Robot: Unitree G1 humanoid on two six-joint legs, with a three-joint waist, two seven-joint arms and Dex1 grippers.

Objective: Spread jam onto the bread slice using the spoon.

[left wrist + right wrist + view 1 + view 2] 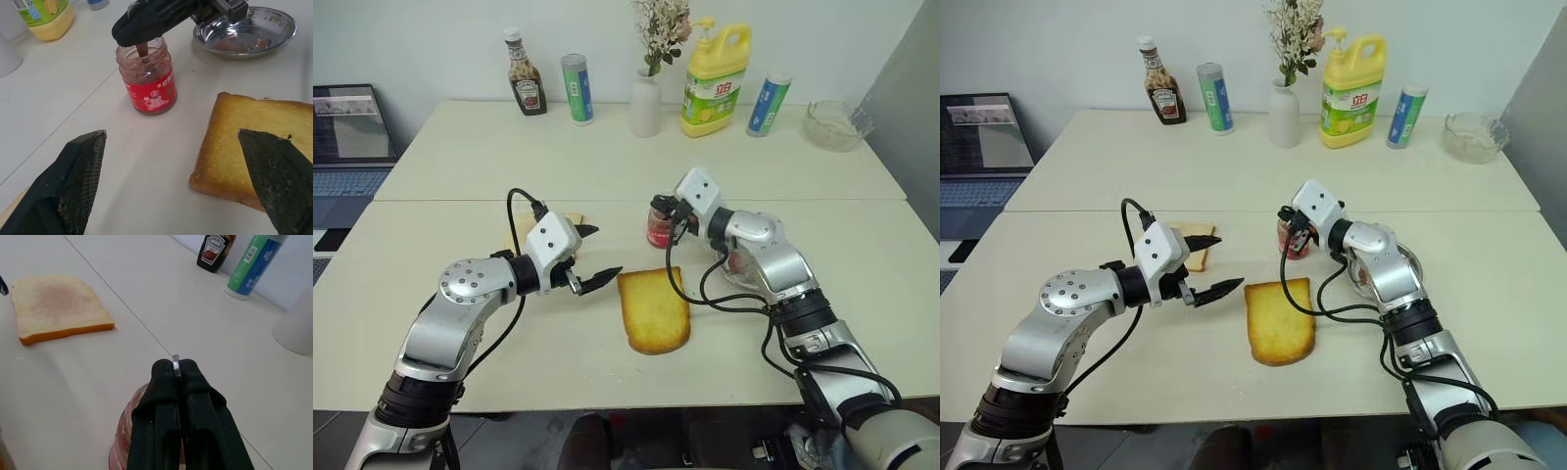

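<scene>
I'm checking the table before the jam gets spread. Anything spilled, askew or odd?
Nothing spilled on the table. The steel dish has red smears inside. The jam jar stands upright, the right gripper dipping the spoon into it. The bread slice lies flat and bare.

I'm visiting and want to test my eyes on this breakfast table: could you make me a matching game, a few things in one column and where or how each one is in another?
Things:
1. spoon
2. bread slice
3. left end effector
4. steel dish

States:
A. empty, fingers wide open
B. lying flat between the two arms
C. clamped in the right end effector, tip down in the jam jar
D. smeared red inside, to the right of the jar

Pairs: 1-C, 2-B, 3-A, 4-D
</scene>
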